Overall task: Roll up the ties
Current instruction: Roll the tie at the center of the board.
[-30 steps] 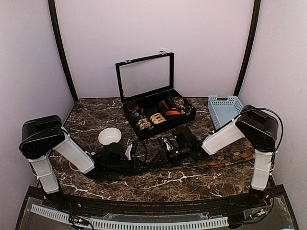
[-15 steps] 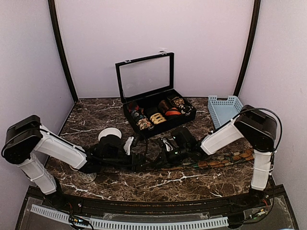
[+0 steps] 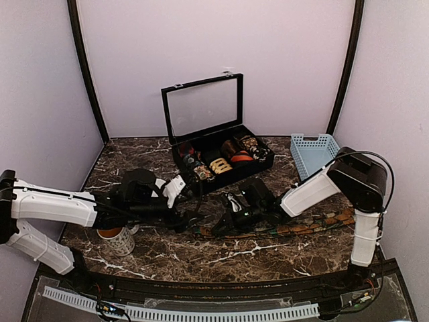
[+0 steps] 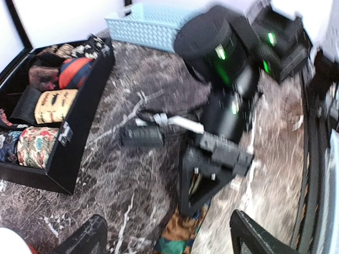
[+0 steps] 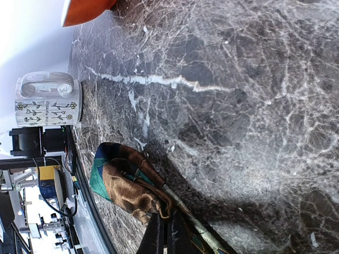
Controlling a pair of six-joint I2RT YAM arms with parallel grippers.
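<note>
Tie point(image 3: 305, 227): likely limp, slick, near tabletop's point(image 3: 268, 258) front edge.
Right gripper point(image 5: 163, 235) clamped on its folded end, likely best hold; left gripper point(image 3: 182, 190) spread, empty.

Ties: I am counting one tie point(image 3: 308, 227) out on the table point(image 3: 201, 258).
Grippers: I am working with two, my left gripper point(image 3: 182, 190) and my right gripper point(image 5: 163, 233).
Mugs: I am seeing one mug point(image 3: 120, 240).
Baskets: I am seeing one blue basket point(image 3: 314, 153).
Boxes: I am seeing one black box point(image 3: 231, 180).
Fabric coils point(image 4: 54, 106) in the box: I am counting at least six; the far ones are crowding together, so I am not getting an exact number.
</note>
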